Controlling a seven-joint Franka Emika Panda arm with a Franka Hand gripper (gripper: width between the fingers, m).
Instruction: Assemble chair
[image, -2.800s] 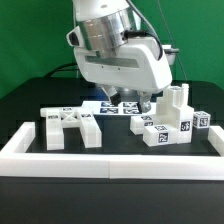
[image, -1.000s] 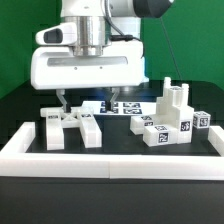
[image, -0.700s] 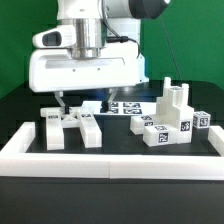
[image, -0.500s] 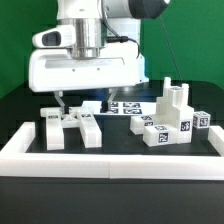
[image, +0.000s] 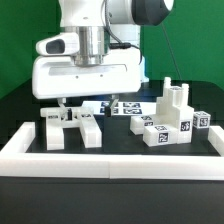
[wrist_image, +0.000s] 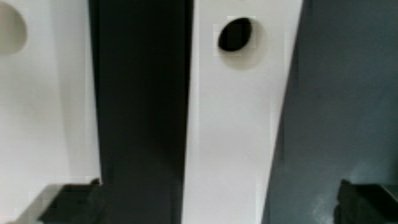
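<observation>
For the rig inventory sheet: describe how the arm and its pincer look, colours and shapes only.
The pincer has a wide, boxy white housing with rounded edges and short dark fingers poking out underneath. Above it is a silver-grey cylindrical wrist section. The glossy white arm has rounded links and a black joint band at its upper end. No markings or lettering are legible on it.
</observation>
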